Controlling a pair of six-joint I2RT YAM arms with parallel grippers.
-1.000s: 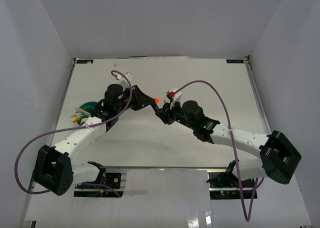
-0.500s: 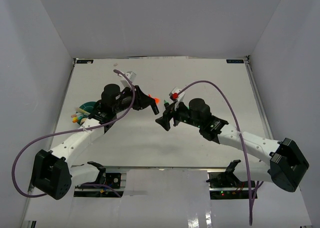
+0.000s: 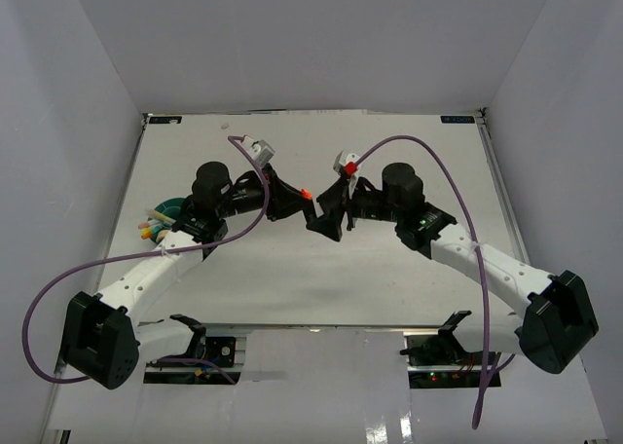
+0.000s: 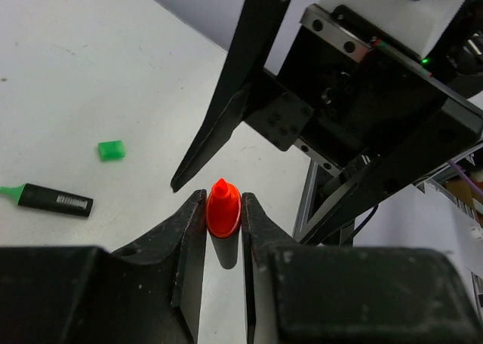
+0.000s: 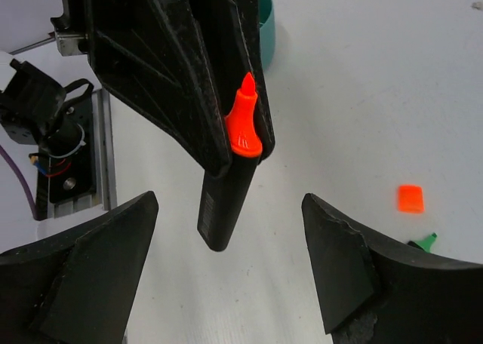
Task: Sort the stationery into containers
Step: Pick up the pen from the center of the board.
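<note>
My left gripper (image 3: 289,199) is shut on a short black marker with an orange cap (image 4: 223,212), held above the table's middle. In the right wrist view the marker (image 5: 223,208) hangs cap up between the left fingers (image 5: 189,95). The right gripper (image 3: 326,214) faces it, open. Its wide jaws stand on either side of the marker's lower end without touching it. The teal tub (image 3: 171,208) sits at the left with coloured pens in it. A green square (image 4: 111,150) and a black marker with a green tip (image 4: 53,199) lie on the table. An orange square (image 5: 410,198) lies there too.
White walls close in the table (image 3: 409,162) on three sides. Purple cables (image 3: 428,171) loop over both arms. The teal tub's rim (image 5: 266,27) shows behind the left gripper in the right wrist view.
The right gripper's jaws have gone from nearly shut to wide open, and its wrist has swung back to the right. The left gripper stays shut on the orange-capped marker.
</note>
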